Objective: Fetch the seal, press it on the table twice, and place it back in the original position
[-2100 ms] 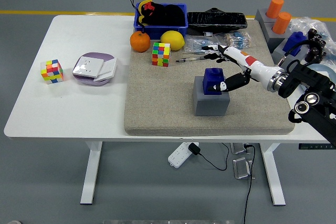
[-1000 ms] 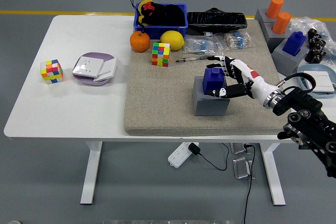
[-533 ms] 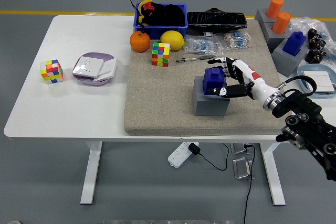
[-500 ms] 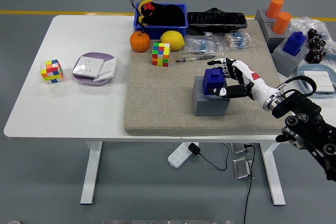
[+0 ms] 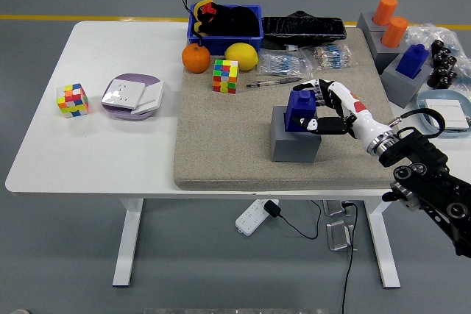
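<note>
The blue seal (image 5: 298, 106) stands in a grey block holder (image 5: 293, 145) on the beige mat (image 5: 221, 145), right of the middle. My right hand (image 5: 317, 106) reaches in from the lower right, white with black fingers. Its fingers curl around the seal's right side and top, and the thumb presses low on its front. The seal still sits in the holder, leaning slightly. The left arm is out of view.
On the mat's far side lie a Rubik's cube (image 5: 225, 76), an orange (image 5: 196, 58), a lemon (image 5: 241, 56), a pen (image 5: 272, 82) and bagged items. A blue bin (image 5: 225, 23) stands behind. Another blue seal (image 5: 412, 60) and orange cylinders (image 5: 388, 10) stand far right. A second cube (image 5: 73, 100) and a purple-white box (image 5: 132, 96) lie left.
My right hand has closed its fingers around the blue seal. The forearm has dropped lower and nearer to the table's front edge.
</note>
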Robot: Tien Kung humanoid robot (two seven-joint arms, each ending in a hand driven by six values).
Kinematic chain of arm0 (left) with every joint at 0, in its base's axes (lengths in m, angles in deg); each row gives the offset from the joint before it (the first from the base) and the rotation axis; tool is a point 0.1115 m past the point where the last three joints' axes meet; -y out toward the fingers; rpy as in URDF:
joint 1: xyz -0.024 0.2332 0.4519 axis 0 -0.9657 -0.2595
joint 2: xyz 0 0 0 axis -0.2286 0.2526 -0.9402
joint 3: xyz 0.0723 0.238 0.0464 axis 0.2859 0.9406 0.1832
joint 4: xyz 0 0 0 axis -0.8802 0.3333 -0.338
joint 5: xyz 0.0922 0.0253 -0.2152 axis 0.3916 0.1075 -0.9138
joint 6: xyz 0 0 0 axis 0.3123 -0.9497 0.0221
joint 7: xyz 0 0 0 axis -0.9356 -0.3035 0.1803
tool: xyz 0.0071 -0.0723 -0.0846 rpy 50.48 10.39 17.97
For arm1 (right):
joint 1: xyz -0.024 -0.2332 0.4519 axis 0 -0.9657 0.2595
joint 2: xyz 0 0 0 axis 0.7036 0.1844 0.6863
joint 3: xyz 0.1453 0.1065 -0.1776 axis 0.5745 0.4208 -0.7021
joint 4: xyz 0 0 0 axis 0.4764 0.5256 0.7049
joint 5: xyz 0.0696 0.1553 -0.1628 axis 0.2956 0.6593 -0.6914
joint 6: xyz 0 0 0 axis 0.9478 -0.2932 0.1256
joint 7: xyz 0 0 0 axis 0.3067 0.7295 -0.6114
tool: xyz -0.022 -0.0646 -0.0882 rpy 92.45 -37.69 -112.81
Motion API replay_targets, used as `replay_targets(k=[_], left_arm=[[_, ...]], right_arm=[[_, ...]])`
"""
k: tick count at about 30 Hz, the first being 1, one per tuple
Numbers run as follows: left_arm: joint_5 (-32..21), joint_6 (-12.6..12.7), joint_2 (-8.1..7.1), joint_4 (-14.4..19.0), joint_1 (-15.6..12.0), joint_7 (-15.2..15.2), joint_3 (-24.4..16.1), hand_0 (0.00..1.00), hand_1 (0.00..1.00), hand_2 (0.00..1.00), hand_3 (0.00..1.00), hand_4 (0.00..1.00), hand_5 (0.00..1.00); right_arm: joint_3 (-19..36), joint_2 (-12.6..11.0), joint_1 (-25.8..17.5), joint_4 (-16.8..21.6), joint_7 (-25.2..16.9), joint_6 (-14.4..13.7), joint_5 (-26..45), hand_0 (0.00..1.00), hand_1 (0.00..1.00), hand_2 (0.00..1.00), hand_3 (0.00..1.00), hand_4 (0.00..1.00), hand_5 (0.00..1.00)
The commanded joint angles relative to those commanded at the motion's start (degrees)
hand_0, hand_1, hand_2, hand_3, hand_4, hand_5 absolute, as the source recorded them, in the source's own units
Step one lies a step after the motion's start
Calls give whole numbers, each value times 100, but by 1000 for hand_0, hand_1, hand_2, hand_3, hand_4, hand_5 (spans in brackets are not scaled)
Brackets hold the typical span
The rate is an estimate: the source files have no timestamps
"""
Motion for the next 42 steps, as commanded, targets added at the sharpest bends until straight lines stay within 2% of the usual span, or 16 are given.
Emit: replay_targets(k=[2, 3, 8, 9, 14, 17, 21, 27, 35, 42], left_arm=[[2, 1, -2, 1, 1, 1, -6, 862, 833, 824, 839, 836, 503], [4, 1, -2, 3, 0, 2, -9, 862, 833, 824, 838, 836, 504], [-3, -1, 2, 1, -14, 0, -15, 862, 833, 824, 838, 836, 504], [-5, -1, 0, 1, -17, 0, -15, 862, 832, 824, 839, 836, 503], [-7, 2, -20, -1, -19, -3, -9, 862, 832, 824, 839, 836, 503], [-1, 5, -32, 1, -21, -1, -9, 862, 833, 824, 839, 836, 502], [0, 5, -42, 5, -15, 1, -4, 862, 833, 824, 839, 836, 502], [-28, -7, -40, -6, -31, -7, 50, 862, 833, 824, 839, 836, 501], [17, 9, -61, 15, -32, 1, 20, 863, 832, 824, 838, 836, 502], [14, 2, -39, 15, -70, -9, 53, 862, 833, 824, 839, 836, 501]], right_arm=[[0, -4, 6, 29, -49, -37, 19, 597, 492, 498, 477, 706, 2], [1, -9, 6, 53, -51, -41, 22, 547, 445, 453, 402, 694, 2], [55, -81, -16, 262, 64, 19, -88, 547, 445, 453, 402, 694, 2], [89, -119, -22, 334, 104, 41, -133, 545, 440, 449, 402, 718, 2], [372, -401, -42, 748, 254, 146, -440, 545, 440, 449, 402, 718, 2], [615, -572, -73, 818, 301, 168, -666, 551, 445, 453, 409, 712, 2], [1037, -731, -192, 595, 312, 159, -888, 551, 442, 452, 410, 691, 2], [1374, -730, -424, 38, 240, 96, -1125, 552, 442, 452, 410, 686, 2], [1285, -426, -654, -659, 45, 25, -984, 553, 441, 451, 408, 684, 2], [1060, -154, -768, -1054, -200, -132, -908, 557, 438, 446, 406, 683, 2]])
